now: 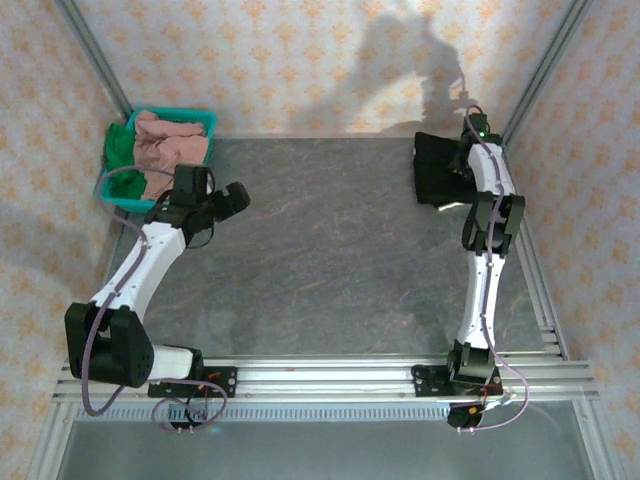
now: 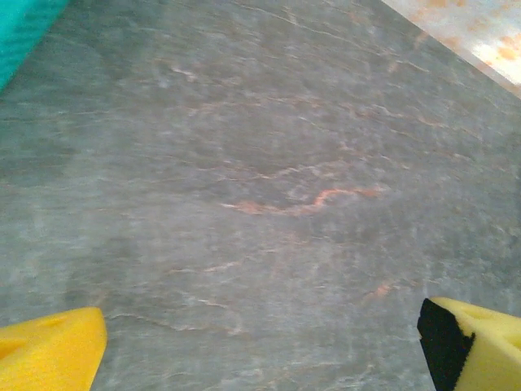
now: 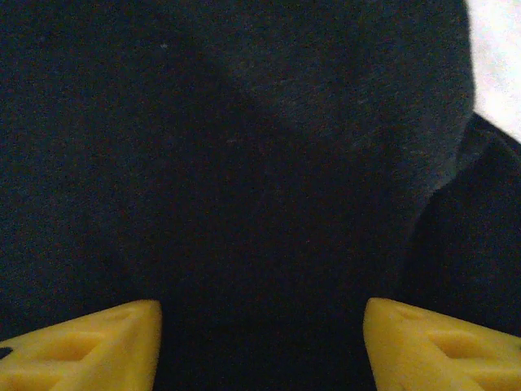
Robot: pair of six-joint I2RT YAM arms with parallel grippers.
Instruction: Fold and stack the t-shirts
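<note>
Currently, I take the teal basket as my reference point for all positions.

1. Basket contents. A pink t-shirt lies crumpled in the basket and fills most of it. A green t-shirt is bunched against the basket's left wall, touching the pink one.

2. Left gripper. I see it just beside the basket, off its near right corner, above the bare grey table. In the left wrist view its yellow fingers stand spread to the full. Nothing sits between them, and grey table surface runs underneath. A corner of the basket shows at the upper left of that view.

3. Black t-shirt. It lies folded on the table, well apart from the basket, at the opposite far corner. A pale strip shows at its near edge; I cannot tell what that strip is.

4. Right gripper. It sits over the black t-shirt, as far from the basket as that shirt. In the right wrist view its yellow fingers stand apart, less widely than the left pair. Dark cloth with a raised fold covers the view between and beyond them. I see no cloth pinched, and I cannot tell whether the fingertips touch the fabric.
</note>
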